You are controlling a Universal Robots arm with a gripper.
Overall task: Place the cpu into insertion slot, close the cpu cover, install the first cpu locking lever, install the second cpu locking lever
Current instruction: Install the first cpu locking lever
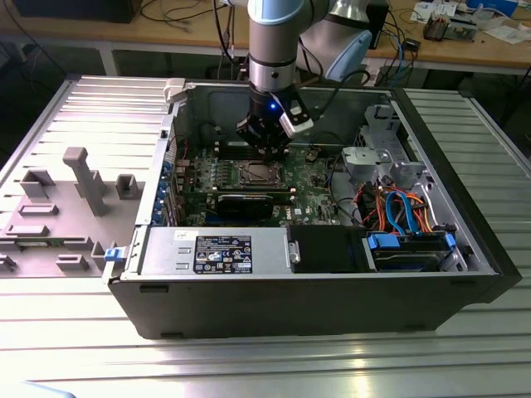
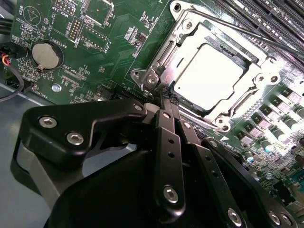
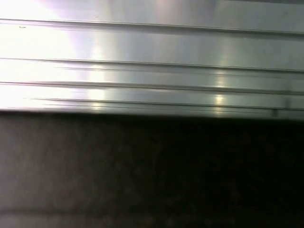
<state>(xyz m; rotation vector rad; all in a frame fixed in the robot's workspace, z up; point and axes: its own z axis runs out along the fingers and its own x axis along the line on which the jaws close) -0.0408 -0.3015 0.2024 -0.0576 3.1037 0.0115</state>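
Cpu [image 2: 208, 78] top shiny metal; cpu cover [image 2: 183, 45] bright metal; claw [image 2: 167, 102] matt blk.

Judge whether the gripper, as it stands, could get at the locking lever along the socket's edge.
Probably yes: the gripper sits at the corner of the cpu cover, fingers together, with nothing between it and the locking lever.

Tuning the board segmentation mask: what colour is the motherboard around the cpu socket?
Green, with small dark and silvery parts; the motherboard shows best in the second wrist view.
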